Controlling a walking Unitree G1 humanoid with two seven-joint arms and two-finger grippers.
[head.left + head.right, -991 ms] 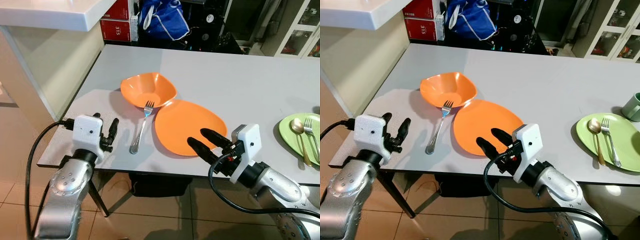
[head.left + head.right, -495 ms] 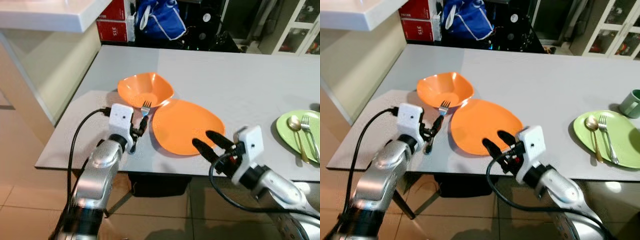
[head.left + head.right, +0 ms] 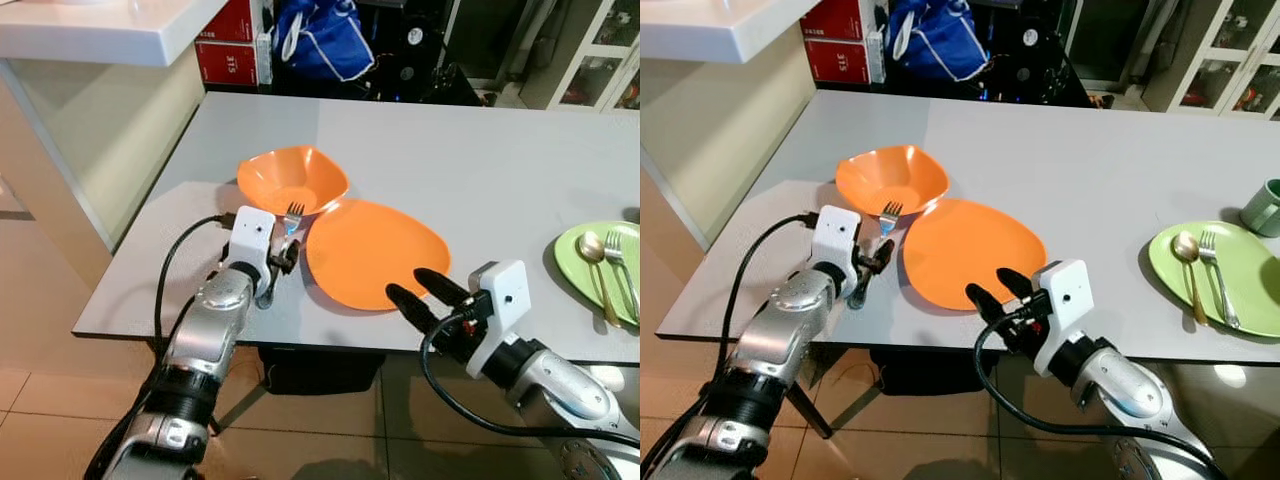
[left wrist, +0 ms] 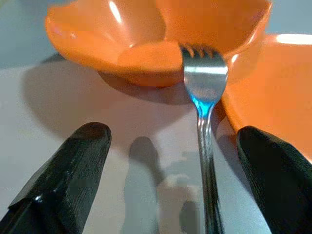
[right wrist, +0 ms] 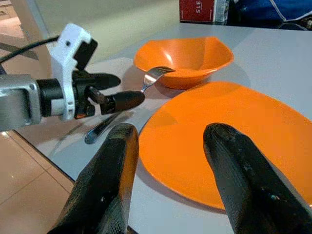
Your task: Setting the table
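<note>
An orange bowl (image 3: pixel 293 178) and an orange plate (image 3: pixel 375 252) sit side by side on the grey table (image 3: pixel 480 150). A silver fork (image 4: pixel 204 87) lies on the table to the left of the plate, its tines propped on the bowl's rim. My left gripper (image 3: pixel 275 262) is open and low at the table, one black finger on each side of the fork's handle. My right gripper (image 3: pixel 420 293) is open too, hovering at the plate's near edge with nothing between its fingers (image 5: pixel 112 170).
At the table's right end stands a green plate (image 3: pixel 600 260) holding a spoon and a fork, with a green mug (image 3: pixel 1265 207) behind it. A white counter (image 3: pixel 100 30) rises on the left. Beyond the table lie a blue bag (image 3: pixel 325 40) and red boxes (image 3: pixel 232 55).
My left arm has reached from the table's near-left corner to the fork and now straddles its handle. My right gripper has drawn back slightly toward the table's front edge.
</note>
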